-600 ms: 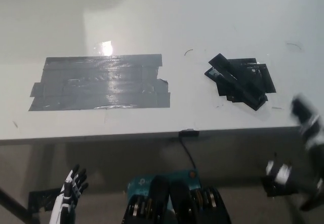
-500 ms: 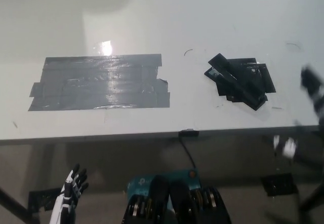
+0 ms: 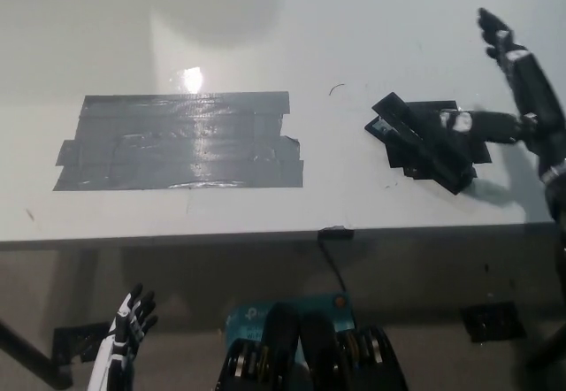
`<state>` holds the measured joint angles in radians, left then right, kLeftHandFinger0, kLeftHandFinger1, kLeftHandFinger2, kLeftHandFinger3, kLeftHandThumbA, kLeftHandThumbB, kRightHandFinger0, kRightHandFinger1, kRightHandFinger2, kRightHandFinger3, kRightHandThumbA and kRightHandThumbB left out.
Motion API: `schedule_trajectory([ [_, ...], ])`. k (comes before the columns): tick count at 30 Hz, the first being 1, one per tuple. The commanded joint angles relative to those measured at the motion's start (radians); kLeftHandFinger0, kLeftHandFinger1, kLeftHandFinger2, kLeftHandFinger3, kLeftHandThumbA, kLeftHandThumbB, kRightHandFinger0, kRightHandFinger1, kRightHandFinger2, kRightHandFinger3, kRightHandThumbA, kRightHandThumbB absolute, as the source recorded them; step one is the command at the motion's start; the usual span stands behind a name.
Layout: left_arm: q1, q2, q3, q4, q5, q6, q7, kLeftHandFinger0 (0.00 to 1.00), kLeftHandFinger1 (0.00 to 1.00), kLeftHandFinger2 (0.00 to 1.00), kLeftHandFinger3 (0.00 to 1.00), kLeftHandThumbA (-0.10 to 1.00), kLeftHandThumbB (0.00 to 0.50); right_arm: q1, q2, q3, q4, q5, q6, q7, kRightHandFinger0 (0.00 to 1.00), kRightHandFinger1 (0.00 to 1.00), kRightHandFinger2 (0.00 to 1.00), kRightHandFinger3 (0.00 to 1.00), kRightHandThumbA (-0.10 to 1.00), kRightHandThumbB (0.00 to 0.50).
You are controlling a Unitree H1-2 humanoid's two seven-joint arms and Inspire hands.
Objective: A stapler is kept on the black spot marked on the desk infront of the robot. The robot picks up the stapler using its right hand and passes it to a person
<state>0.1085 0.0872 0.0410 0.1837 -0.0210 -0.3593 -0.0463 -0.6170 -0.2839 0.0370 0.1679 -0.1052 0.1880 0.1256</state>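
Right hand spread wide above stapler, holding nothing.

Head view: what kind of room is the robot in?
Probably a lab or test workspace. A plain white desk carries a big grey tape patch and a black taped spot with a stapler on it, and a cable hangs off the desk's edge.

One white desk. Two dark marked areas on it: one large grey tape patch at left, one smaller black spot at right. One black stapler lying on the black spot. Two robot hands: one white left hand below the desk edge at lower left, one black right hand over the desk's right side. One black cable hanging from the front edge.
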Motion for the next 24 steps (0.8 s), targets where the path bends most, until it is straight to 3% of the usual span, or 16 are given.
schedule_trajectory([
  [1,-0.005,0.013,-0.006,-0.004,0.009,-0.043,-0.008,1.00,1.00,1.00,1.00,1.00,0.500,-0.119,0.013,0.035,0.141,-0.044,0.007,-0.007,1.00,1.00,1.00,1.00,1.00,0.329],
  [5,-0.008,0.013,-0.008,-0.001,0.015,-0.043,-0.006,1.00,1.00,1.00,1.00,1.00,0.500,-0.172,0.033,0.049,0.245,-0.051,0.025,-0.018,1.00,1.00,1.00,1.00,1.00,0.389],
  [11,-0.011,0.015,-0.013,-0.010,0.022,-0.035,-0.007,1.00,1.00,1.00,1.00,1.00,0.500,-0.222,0.070,0.043,0.362,-0.030,0.001,-0.019,1.00,1.00,1.00,1.00,1.00,0.380],
  [20,-0.013,0.022,-0.017,-0.023,0.042,-0.016,-0.001,1.00,1.00,1.00,1.00,1.00,0.500,-0.239,0.074,0.081,0.469,-0.072,-0.030,-0.029,1.00,1.00,1.00,1.00,1.00,0.429],
  [24,-0.011,0.023,-0.017,-0.028,0.047,-0.016,0.001,1.00,1.00,1.00,1.00,1.00,0.500,-0.235,0.067,0.084,0.494,-0.081,-0.023,-0.032,1.00,1.00,1.00,1.00,1.00,0.406],
])
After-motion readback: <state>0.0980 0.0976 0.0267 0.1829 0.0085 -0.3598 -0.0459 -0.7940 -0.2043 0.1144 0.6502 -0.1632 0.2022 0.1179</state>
